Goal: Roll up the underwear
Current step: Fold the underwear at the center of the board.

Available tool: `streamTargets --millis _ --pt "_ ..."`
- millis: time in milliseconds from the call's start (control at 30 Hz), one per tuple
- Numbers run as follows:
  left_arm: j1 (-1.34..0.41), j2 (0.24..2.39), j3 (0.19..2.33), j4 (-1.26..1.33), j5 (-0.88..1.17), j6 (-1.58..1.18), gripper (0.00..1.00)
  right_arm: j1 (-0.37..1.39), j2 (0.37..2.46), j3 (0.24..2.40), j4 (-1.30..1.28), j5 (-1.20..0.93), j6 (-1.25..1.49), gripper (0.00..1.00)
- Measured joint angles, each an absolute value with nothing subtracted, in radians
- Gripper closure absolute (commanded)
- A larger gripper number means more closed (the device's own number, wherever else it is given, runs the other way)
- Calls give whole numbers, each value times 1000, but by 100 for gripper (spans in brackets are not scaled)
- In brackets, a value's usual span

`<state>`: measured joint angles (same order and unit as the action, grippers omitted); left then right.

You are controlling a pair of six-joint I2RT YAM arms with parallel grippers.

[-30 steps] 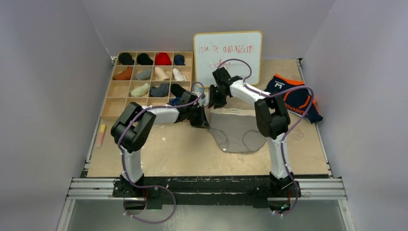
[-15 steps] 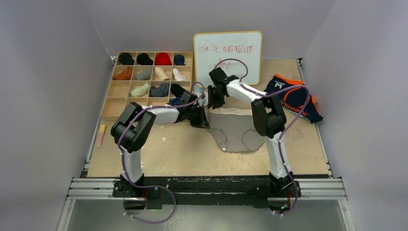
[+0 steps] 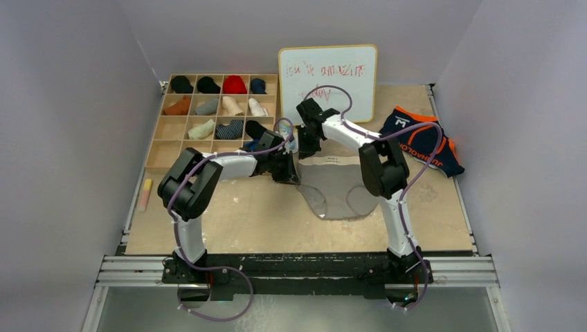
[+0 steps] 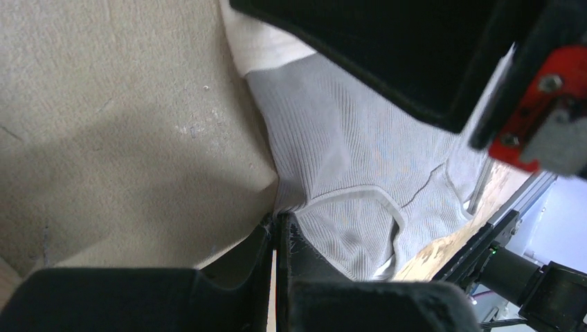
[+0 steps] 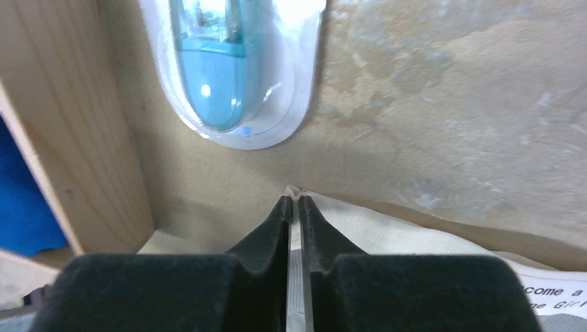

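The grey underwear (image 3: pixel 339 188) lies spread flat mid-table, its white waistband (image 5: pixel 401 235) at the far edge. My left gripper (image 3: pixel 289 174) is shut on the fabric's left side edge, and a small fold rises between its tips (image 4: pixel 279 220). My right gripper (image 3: pixel 304 148) is shut on the waistband's far-left corner, with white fabric showing between its tips (image 5: pixel 293 202). The two grippers stand close together. The navy underwear (image 3: pixel 421 140) with orange trim lies crumpled at the far right, apart from both arms.
A wooden compartment tray (image 3: pixel 160 131) holding rolled garments stands at the back left, its wall (image 5: pixel 76 138) just beside my right gripper. A packaged blue item (image 5: pixel 228 62) lies ahead of the fingers. A whiteboard (image 3: pixel 328 76) leans at the back. A chalk-like stick (image 3: pixel 145 195) lies at the left edge.
My right gripper has shifted slightly left and closed on the waistband corner. The left gripper keeps its hold and has hardly moved.
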<state>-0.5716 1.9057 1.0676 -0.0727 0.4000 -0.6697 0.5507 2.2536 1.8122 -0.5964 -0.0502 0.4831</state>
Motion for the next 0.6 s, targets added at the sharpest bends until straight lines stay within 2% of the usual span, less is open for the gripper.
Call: streamTargets --millis 100,400,600 --pt "-572 1900 1068 -84 388 -669 100 538 2254 1805 -577 -125 504 100" --pt "-570 1853 1068 -131 353 -661 100 494 2247 1747 -459 -304 554 100" --pt "-570 1782 1072 -176 349 -654 100 428 2178 1608 -332 -432 601 100"
